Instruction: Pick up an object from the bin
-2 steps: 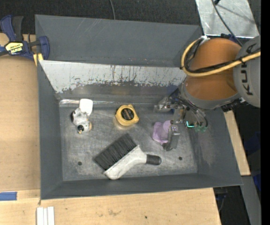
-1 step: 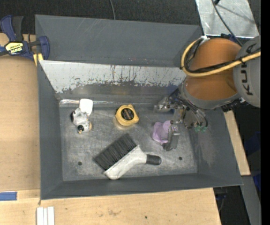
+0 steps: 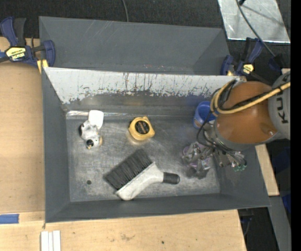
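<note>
- We leave the white figure point(image 3: 91, 129) at far left and the yellow tape measure point(image 3: 140, 129) mid-bin alone.
- The brush point(image 3: 135, 174) lies nearest, its dark handle tip just left of the gripper point(image 3: 198, 160); we would centre over that handle before closing.
- We cannot tell whether the gripper is released or clenched; 1 blue thing point(image 3: 201, 114) sits beyond it, toward the back wall.

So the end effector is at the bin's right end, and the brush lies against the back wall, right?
No: the camera view shows the brush by the front wall, at the picture's bottom. The end effector is at the bin's right end.
</note>
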### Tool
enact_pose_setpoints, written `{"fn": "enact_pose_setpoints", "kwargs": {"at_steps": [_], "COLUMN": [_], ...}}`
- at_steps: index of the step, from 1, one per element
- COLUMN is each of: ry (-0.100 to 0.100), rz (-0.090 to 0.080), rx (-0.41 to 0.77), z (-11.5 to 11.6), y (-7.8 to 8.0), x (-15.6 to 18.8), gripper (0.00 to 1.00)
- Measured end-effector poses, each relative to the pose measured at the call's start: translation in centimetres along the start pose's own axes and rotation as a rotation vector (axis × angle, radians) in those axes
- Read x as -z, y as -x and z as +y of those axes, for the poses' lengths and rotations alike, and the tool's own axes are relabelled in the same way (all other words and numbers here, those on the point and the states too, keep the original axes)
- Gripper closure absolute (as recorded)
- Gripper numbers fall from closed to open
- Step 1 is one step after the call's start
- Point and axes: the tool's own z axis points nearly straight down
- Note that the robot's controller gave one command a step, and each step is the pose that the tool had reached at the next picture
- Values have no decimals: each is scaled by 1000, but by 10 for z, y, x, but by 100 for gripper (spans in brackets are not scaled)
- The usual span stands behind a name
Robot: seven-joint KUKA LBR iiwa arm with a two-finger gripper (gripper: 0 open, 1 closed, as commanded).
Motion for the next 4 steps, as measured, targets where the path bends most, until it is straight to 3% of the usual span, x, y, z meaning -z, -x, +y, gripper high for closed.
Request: {"fn": "enact_pose_setpoints", "kwargs": {"at_steps": [1, 2, 3, 4], "ry": [0, 7, 6, 5], "rz": [0, 20, 18, 18], "rx": [0, 12, -9, -132], "z": [0, -1, -18, 1], "y": [0, -5, -6, -7], "x": [0, 41, 103, 169], "gripper": [100, 100, 100, 100]}}
